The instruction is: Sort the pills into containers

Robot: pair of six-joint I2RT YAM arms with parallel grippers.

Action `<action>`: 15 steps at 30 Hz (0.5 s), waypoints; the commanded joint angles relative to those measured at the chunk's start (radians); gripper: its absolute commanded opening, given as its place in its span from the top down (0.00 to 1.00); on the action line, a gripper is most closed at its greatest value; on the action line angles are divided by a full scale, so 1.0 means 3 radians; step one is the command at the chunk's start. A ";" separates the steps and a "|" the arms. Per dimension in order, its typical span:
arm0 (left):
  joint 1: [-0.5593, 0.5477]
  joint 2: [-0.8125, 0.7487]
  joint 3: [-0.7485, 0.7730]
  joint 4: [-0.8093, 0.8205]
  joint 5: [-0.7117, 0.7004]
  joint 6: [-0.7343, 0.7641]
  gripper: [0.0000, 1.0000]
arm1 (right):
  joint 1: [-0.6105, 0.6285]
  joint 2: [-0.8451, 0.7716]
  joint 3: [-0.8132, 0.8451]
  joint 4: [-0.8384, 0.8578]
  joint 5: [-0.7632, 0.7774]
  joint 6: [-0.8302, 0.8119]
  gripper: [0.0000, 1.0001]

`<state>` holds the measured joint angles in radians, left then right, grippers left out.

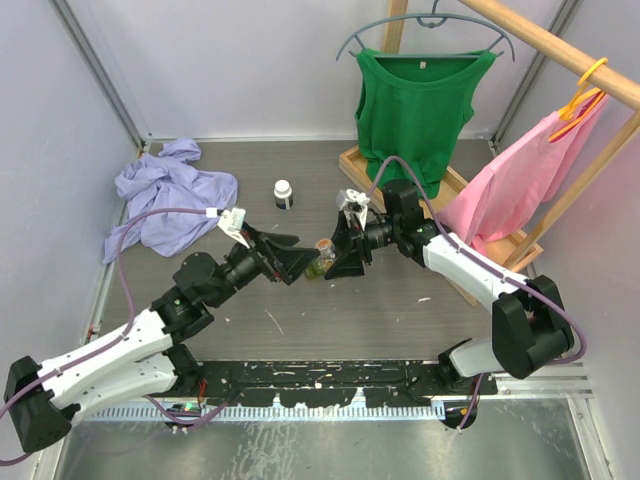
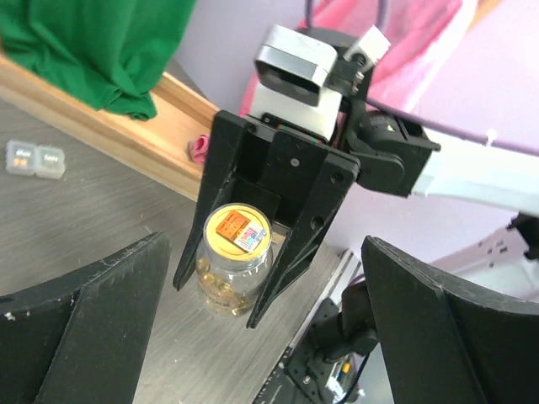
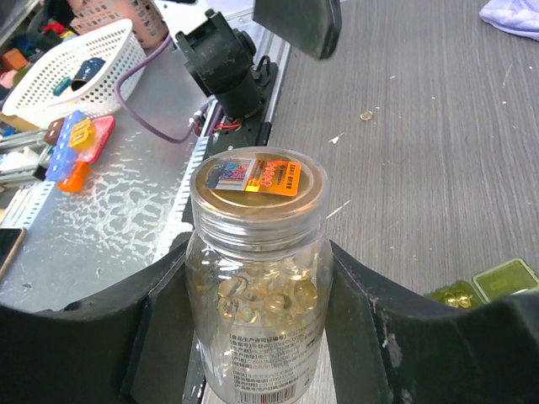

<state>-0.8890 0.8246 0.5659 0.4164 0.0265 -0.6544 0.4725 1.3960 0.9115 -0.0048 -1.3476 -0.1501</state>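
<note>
Pills (image 3: 261, 299), golden gel capsules, sit in a clear plastic jar (image 3: 257, 337) clamped mid-counter (image 1: 300, 310) by the right gripper (image 2: 221, 299); the left gripper (image 1: 290, 258), spread wide, likely must next grasp and unscrew its gold lid (image 3: 257, 178).

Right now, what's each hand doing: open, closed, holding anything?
Left hand: open, holding nothing.
Right hand: closed on the clear bottle of golden capsules.

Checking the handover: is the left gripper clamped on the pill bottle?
No: the left gripper stands wide open, clear of the bottle, which the right gripper holds.
</note>
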 commanded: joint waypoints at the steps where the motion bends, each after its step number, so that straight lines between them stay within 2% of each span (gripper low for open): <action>1: -0.0002 -0.0178 0.0331 -0.0769 -0.0603 -0.0415 0.02 | 0.0011 -0.0123 0.0165 -0.0097 0.0204 -0.0203 0.99; 4: -0.0095 -0.0156 0.0535 -0.1111 -0.0869 -0.0452 0.00 | 0.0013 -0.0123 0.0168 -0.0127 0.0349 -0.0233 0.99; 9: -0.0364 0.0195 0.1057 -0.1745 -0.1393 -0.0528 0.12 | 0.0010 -0.0104 0.0169 -0.0144 0.0427 -0.0237 0.99; 13: -0.0478 0.0538 0.1408 -0.2212 -0.1671 -0.0693 0.12 | 0.0010 -0.0095 0.0176 -0.0156 0.0455 -0.0245 0.99; 15: -0.0511 0.0658 0.1489 -0.2266 -0.1700 -0.0711 0.12 | 0.0009 -0.0092 0.0180 -0.0167 0.0466 -0.0255 0.99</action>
<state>-1.0229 0.9691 0.9455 -0.1310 -0.3714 -0.8246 0.4725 1.3960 0.9142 -0.0692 -1.2186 -0.2081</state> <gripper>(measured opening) 0.883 0.589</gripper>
